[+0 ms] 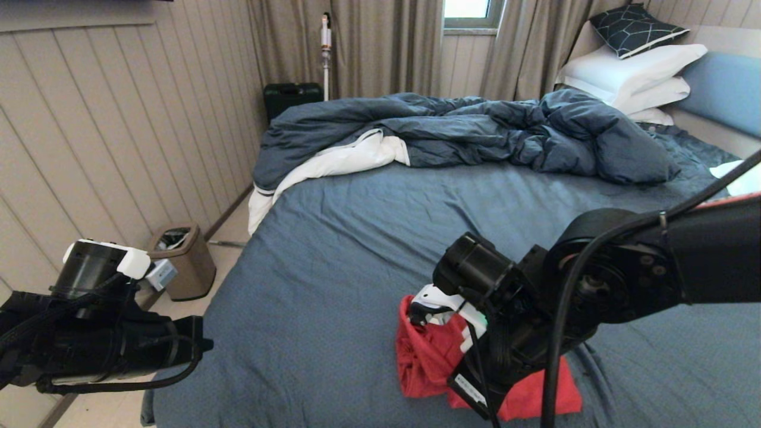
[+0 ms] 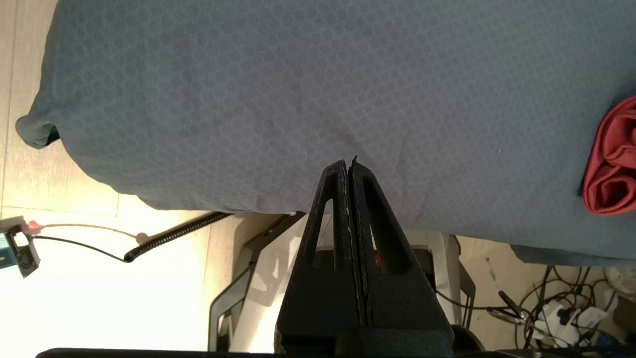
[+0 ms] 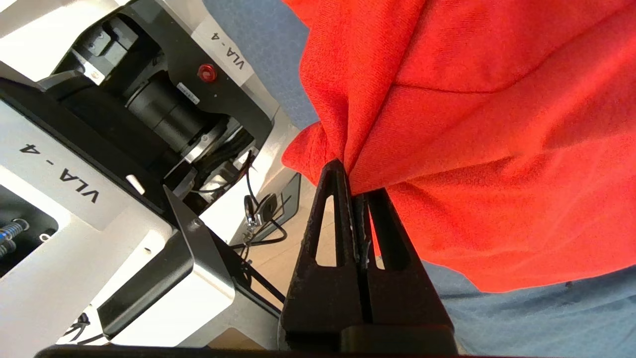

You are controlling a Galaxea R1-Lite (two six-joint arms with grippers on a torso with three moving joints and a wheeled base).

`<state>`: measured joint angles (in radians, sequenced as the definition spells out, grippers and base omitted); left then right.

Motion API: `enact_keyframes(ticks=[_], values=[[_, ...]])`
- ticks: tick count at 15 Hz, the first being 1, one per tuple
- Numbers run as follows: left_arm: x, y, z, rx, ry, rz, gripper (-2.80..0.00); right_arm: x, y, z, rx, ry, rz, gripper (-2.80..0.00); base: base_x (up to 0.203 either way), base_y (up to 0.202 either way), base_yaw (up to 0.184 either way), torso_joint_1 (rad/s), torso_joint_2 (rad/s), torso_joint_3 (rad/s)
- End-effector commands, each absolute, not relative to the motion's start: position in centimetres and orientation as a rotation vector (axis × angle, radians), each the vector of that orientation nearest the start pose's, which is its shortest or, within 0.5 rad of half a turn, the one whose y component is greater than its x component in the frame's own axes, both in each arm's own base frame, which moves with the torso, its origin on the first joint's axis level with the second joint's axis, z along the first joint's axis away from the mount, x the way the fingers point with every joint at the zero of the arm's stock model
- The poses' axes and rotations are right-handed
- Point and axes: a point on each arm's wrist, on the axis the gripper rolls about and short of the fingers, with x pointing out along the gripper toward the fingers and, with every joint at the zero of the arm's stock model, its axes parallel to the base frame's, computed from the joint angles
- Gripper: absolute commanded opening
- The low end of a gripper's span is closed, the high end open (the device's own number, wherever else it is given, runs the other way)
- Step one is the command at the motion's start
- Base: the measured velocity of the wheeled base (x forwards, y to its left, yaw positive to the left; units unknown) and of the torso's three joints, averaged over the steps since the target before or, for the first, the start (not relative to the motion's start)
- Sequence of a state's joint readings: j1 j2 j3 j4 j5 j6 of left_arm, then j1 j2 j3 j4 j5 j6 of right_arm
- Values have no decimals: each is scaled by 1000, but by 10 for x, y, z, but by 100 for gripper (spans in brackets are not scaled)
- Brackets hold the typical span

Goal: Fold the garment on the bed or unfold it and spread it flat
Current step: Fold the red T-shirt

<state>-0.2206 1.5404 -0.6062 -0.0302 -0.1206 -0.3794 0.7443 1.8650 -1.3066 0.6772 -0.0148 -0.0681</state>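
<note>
The garment (image 1: 425,356) lay bunched in a red heap on the near part of the bed (image 1: 357,249), right of centre and close to the near edge, with bare slate-blue sheet stretching away to the far side and to the left. The right tool (image 3: 354,191) was right at it: in the right wrist view its two black fingers were pressed together with a fold of red cloth pinched between their tips, and the rest of the shirt hung and spread beyond them. In the head view the right arm reached over the heap from the right and hid much of it, so no lettering or neck label showed and the shirt's long axis could not be told.

The left tool (image 2: 350,169) was shut on nothing, its tips just over the blue sheet at the near left edge of the bed. The garment lay well to its right, only a red rolled edge (image 2: 613,159) showing in that view. The right arm was plainly the nearer one. Judging from this, any spreading would have to carry cloth leftward and farther onto the open sheet, where the room was.
</note>
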Motion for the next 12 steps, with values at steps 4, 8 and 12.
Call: enact_keyframes(ticks=[4, 8, 12], values=[[212, -50, 125, -307, 952, -142, -280, 240, 214, 148, -559, 1164, 598, 0, 0, 0, 0, 0, 0, 0], [213, -51, 123, -306, 958, -140, -280, 231, 206, 171, -516, 1096, 617, 0, 0, 0, 0, 0, 0, 0], [213, -51, 123, -306, 957, -140, -280, 211, 180, 223, -392, 941, 625, -280, 0, 0, 0, 0, 0, 0]])
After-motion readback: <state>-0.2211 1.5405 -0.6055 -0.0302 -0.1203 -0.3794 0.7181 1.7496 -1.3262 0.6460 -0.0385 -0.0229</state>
